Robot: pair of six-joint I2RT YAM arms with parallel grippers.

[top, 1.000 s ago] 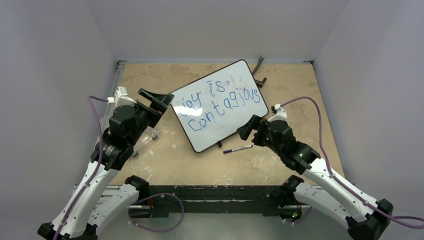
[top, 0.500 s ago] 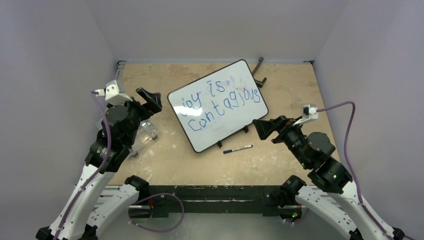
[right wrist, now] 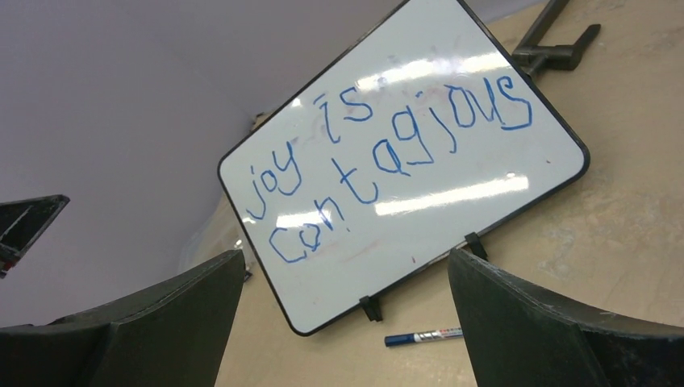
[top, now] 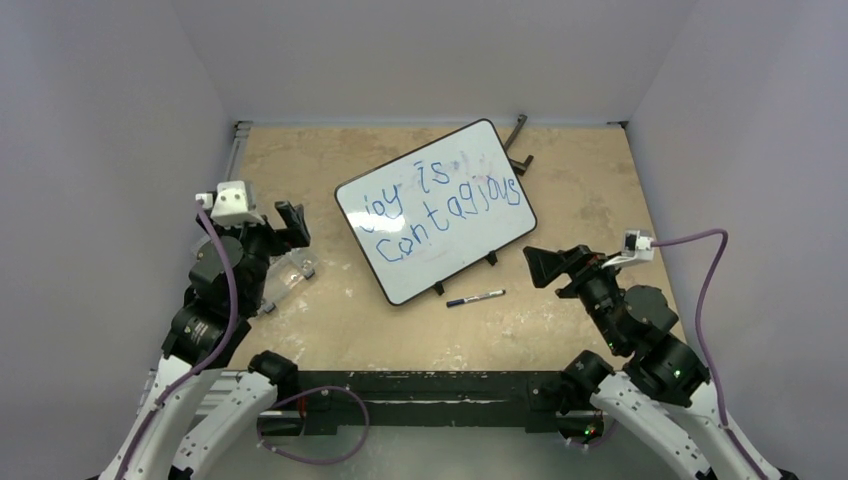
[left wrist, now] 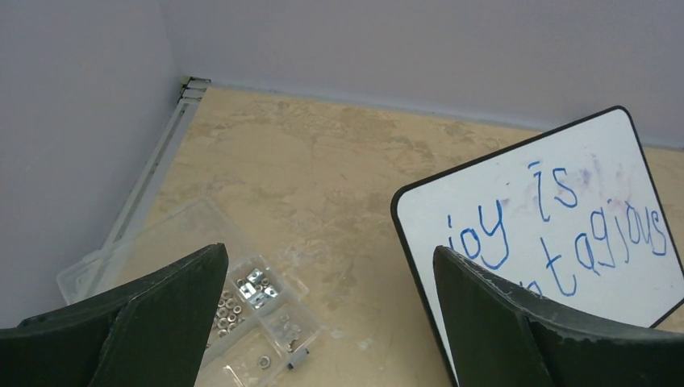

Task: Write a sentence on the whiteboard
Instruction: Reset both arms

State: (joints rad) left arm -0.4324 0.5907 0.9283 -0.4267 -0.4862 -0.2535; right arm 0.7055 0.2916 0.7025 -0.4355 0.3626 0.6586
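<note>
Whiteboard (top: 470,160) at upper centre of overhead frame, propped on small black feet on desk (top: 600,180), skewed, left end lower in frame. Sentence (top: 452,210) "joy is contagious" in blue, two lines; faint purple smudge by "is".

Left claw (top: 292,222): left of frame, spread wide, nothing in it. Board to its right, apart, bare desk between. Left wrist view: board's left corner in right half of frame, lower part hidden behind right finger; clear parts box (left wrist: 202,298) with small nuts at lower left, partly under left finger.

Right claw (top: 545,265): right of centre, spread wide, nothing in it. Board up and left of it, near, not touching. Right wrist view: whole board above and between the two fingers.

Marker (top: 476,297) flat on desk just below board's lower edge, left of right claw, apart from both. Black stand part (top: 517,140) behind board's upper right corner.

Versus one second back:
- Left claw: then overlapping board's left corner; now further left, apart from it.
- Right claw: then up against board's lower right edge; now backed off right and higher.
- Board, writing, marker: same spots.
</note>
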